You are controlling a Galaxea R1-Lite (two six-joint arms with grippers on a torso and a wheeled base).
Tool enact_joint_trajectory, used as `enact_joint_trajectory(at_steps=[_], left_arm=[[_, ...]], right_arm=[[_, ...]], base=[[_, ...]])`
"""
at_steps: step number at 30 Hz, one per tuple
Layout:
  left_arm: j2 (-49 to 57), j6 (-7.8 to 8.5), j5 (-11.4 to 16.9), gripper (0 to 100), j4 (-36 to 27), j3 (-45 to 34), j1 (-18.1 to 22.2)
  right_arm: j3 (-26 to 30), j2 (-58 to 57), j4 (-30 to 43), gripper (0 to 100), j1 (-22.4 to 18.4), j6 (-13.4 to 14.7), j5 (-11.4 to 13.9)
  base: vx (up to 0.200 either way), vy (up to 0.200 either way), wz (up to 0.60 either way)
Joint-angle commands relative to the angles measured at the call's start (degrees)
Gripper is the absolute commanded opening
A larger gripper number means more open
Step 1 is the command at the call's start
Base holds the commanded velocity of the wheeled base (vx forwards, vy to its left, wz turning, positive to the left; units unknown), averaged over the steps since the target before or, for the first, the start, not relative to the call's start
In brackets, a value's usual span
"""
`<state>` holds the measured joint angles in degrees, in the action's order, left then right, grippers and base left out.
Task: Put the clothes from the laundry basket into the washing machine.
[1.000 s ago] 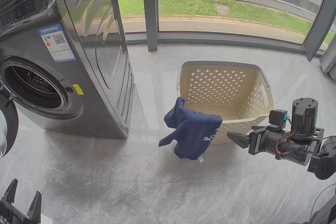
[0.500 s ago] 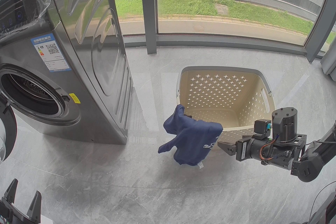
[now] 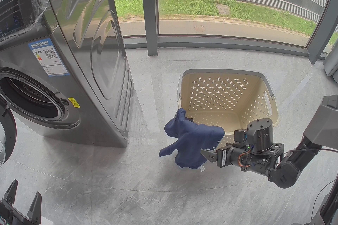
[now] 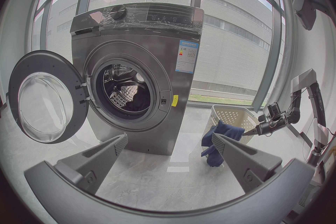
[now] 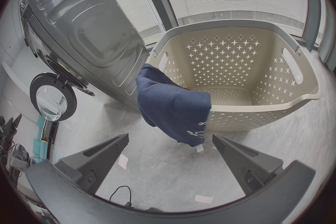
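On washing machine [image 3: 75, 60] front, blue label [image 3: 48, 57], yellow sticker [image 3: 74, 102]; writing unreadable.

Navy garment [image 3: 192, 141] (faint white print, perhaps lettering) — cream star-punched basket [image 3: 218, 90] — grey washer [image 3: 98, 60]

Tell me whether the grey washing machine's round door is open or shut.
Open. The round glass door stands swung aside on its hinge, leaving the metal drum exposed.
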<state>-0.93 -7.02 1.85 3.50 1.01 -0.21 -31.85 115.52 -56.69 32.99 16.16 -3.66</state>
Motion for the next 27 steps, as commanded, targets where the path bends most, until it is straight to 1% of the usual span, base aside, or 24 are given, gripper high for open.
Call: enact_joint_trajectory(at_steps=[1,5,8,10,11,12,18,21,22,24,27], left_arm=[[0.93,-0.01,-0.01,100,0.02,-0.92,0.03],[0.93,-0.01,-0.01,100,0.02,-0.92,0.03],[0.93,-0.01,-0.01,100,0.02,-0.92,0.03],[0.93,-0.01,-0.01,100,0.02,-0.92,0.03],[0.93,-0.01,-0.01,100,0.02,-0.92,0.03],[0.93,-0.01,-0.01,100,0.02,-0.92,0.03],[0.93,-0.01,-0.01,100,0.02,-0.92,0.03],[0.93,-0.01,-0.01,100,0.02,-0.92,0.03],[0.93,-0.45,-0.01,100,0.02,-0.84,0.03],[0.93,-0.8,-0.1,100,0.02,-0.84,0.03],[0.93,-0.89,-0.1,100,0.02,-0.92,0.03]], right_arm=[[-2.77,4.72,-0.71,100,1.11,0.01,-0.03],[-6.38,7.62,-1.85,100,1.38,0.27,-0.03],[-7.61,9.46,-4.05,100,2.08,0.18,-0.03],[-7.61,9.46,-4.05,100,2.08,0.18,-0.03],[-8.58,11.4,-4.93,100,2.34,-0.08,-1.26],[-9.19,12.01,-4.93,100,2.52,-0.08,-1.7],[-13.59,14.74,-4.93,100,2.43,0.18,-2.06],[-14.11,15.18,-4.93,100,2.43,0.18,-2.14],[-15.08,16.05,-5.01,100,2.43,0.1,-2.85],[-16.05,16.67,-5.01,100,2.08,0.01,-3.81],[-17.36,17.55,-5.01,100,1.82,0.1,-3.99]], base=[[0.0,0.0,0.0],[0.0,0.0,0.0],[0.0,0.0,0.0],[0.0,0.0,0.0],[0.0,0.0,0.0],[0.0,0.0,0.0],[0.0,0.0,0.0],[0.0,0.0,0.0],[0.0,0.0,0.0],[0.0,0.0,0.0],[0.0,0.0,0.0]])
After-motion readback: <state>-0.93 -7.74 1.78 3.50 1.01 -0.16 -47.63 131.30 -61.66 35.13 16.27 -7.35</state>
